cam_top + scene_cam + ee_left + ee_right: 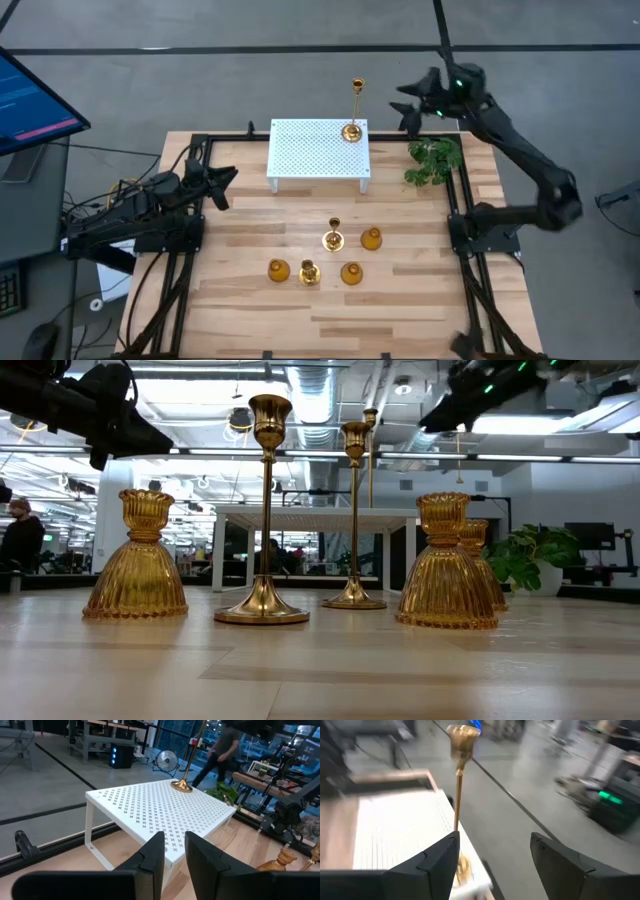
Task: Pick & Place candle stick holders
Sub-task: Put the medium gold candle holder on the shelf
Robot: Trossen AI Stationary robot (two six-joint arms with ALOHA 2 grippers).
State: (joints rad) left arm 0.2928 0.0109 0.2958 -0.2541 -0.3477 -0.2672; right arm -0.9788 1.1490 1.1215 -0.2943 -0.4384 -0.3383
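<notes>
High view first: the tallest candle stick holder point(354, 110) stands upright on the far right corner of the white perforated stand point(310, 150). The right gripper point(412, 104) hovers just beside it, off the table's far edge, fingers spread wide and holding nothing. The other five holders are grouped on the wooden table point(250, 230) nearer the front: two slim sticks point(333, 236) point(308, 271) and three bulbous ones point(371, 238) point(278, 270) point(351, 273). The left gripper point(222, 184) waits near the left edge, fingers slightly parted, empty.
</notes>
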